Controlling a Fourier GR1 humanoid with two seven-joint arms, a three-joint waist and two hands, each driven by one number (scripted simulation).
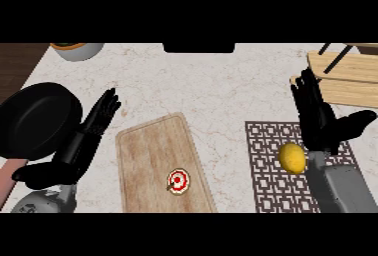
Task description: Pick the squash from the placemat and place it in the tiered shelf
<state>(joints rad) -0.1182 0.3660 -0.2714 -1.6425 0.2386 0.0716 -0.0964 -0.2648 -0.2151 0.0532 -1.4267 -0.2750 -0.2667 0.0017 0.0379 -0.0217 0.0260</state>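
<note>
From the head view I saw the squash (292,158), yellow and oval, lying on the patterned placemat (267,165) near its middle, untouched by either hand. My right hand (319,120) was above the mat's upper right corner, just beyond the squash, its fingers straight and pointing away from me and its thumb spread out to the right; it held nothing. The right forearm ran down just beside the squash on its right. The tiered shelf (347,75) of pale wood stood at the counter's far right, near the fingertips of that hand. My left hand (85,137) rested open at the left, fingers straight and angled up toward the far side, empty, with a black frying pan (33,120) just beside it. Between the two hands lay a wooden cutting board (159,160) carrying a small red and white round item (177,180) near its lower end. A pale bowl (77,50) sat at the far left edge of the marble counter (214,85).
</note>
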